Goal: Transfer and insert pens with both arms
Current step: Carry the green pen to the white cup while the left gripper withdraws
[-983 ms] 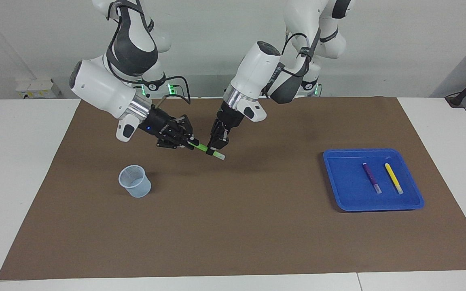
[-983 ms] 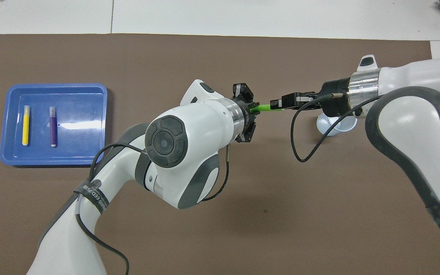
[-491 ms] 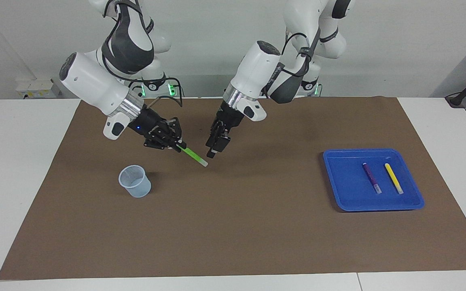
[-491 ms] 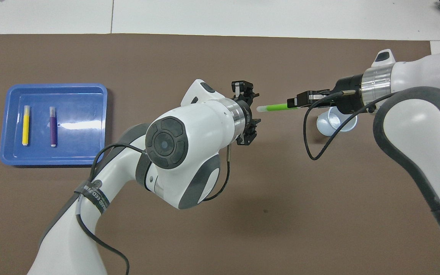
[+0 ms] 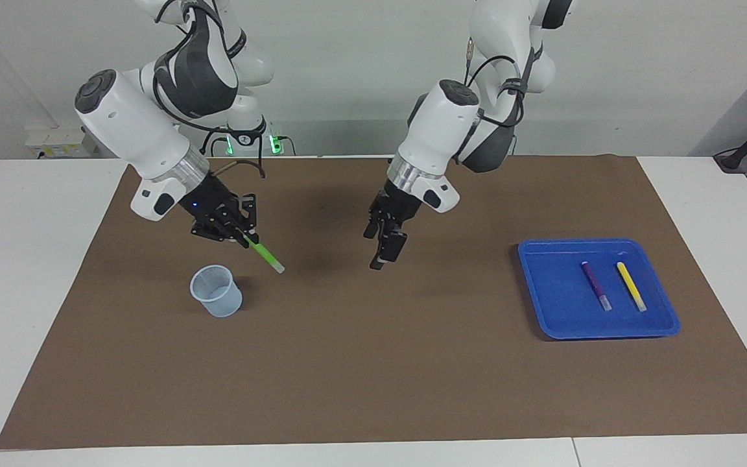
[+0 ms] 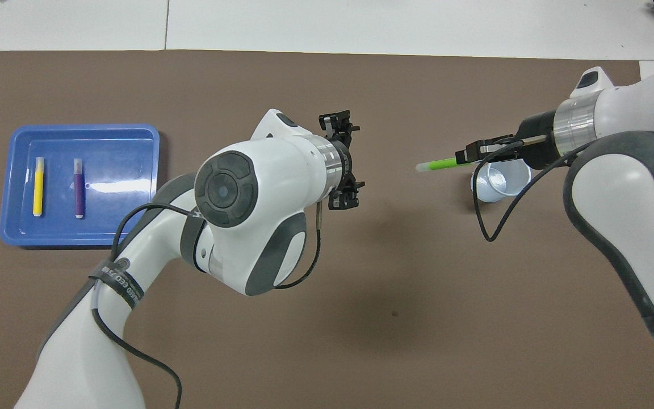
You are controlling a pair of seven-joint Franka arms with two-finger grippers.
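Note:
My right gripper is shut on the upper end of the bright green pen. It holds the pen tilted, pale end lowest, in the air just beside the translucent cup. In the overhead view the green pen points from the right gripper toward the table's middle, next to the cup. My left gripper is open and empty over the mat's middle. The purple pen and yellow pen lie side by side in the blue tray.
A brown mat covers most of the white table. The tray sits toward the left arm's end, with the purple pen and yellow pen in it. The cup stands upright toward the right arm's end.
The left gripper let go of the green pen and drew back toward the tray's end. The right gripper carried the pen away toward the cup.

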